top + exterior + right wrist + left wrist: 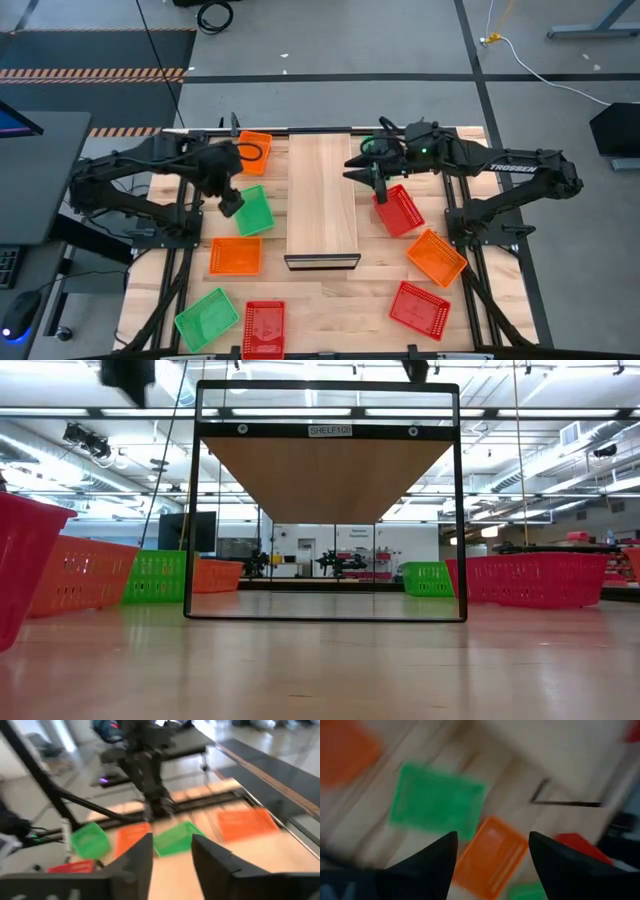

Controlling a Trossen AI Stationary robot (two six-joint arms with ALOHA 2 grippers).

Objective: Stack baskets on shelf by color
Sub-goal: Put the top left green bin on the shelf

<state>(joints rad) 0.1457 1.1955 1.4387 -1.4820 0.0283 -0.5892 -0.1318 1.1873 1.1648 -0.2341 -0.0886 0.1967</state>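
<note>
The pale wooden shelf (320,195) lies along the table's middle with nothing on it. It shows as a dark frame in the low view (325,470). Baskets stand on their bottoms around it. To its left are an orange (254,152), a green (254,212), an orange (235,256), a green (207,320) and a red one (263,328). To its right are a red (400,210), an orange (436,256) and a red one (419,309). My left gripper (232,203) (492,845) hangs open above the green basket (437,802). My right gripper (379,190) (172,845) is open above the shelf's right edge, pointing left.
A further green basket (428,578) shows far off to the right of the shelf in the low view. Both grippers hang high above the table, only their lowest parts (128,372) (415,368) entering that view. Bare tabletop (330,300) lies near the shelf's dark front edge.
</note>
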